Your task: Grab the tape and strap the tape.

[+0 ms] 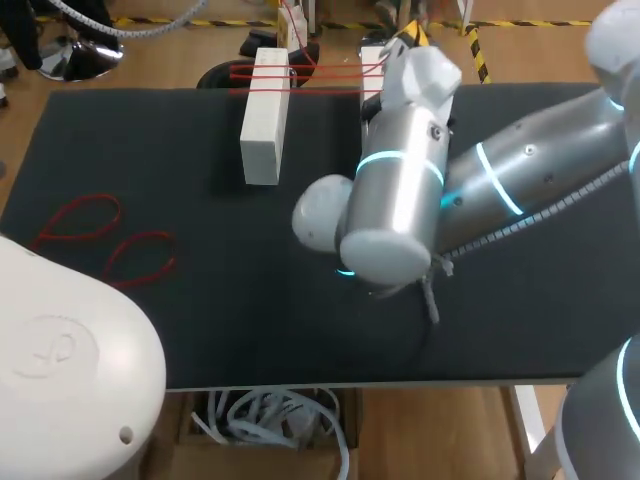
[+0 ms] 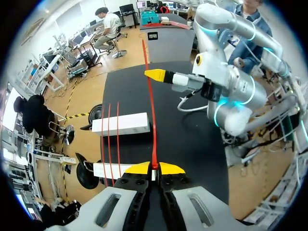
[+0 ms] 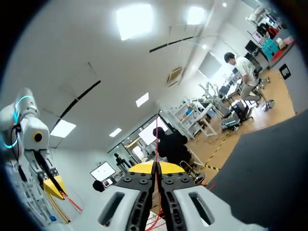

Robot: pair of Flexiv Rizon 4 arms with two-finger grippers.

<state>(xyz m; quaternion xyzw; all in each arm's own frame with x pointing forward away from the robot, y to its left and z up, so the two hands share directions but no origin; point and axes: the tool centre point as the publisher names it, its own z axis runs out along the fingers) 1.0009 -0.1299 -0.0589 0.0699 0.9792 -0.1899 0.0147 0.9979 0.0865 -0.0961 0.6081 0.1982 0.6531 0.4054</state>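
The red tape (image 2: 152, 125) is a taut line in the air between my two hands. My left gripper (image 2: 154, 168) is clamped on one end and my right gripper (image 3: 156, 168) is pinched tight on the other. The tape runs just past the ends of the two white blocks (image 1: 265, 115) at the table's 12 o'clock edge, where strapped bands (image 1: 300, 72) already cross them.

I judge the pull to be the danger. If either pinch slips, the tape whips back. If it drags on a block's end, that block may tip or slide off the far edge, loosening the bands.

My right arm (image 1: 400, 190) fills the middle toward 3 o'clock. Open table (image 1: 200, 320) lies from 6 to 9 o'clock, save the spare loops (image 1: 80, 222) at 9.
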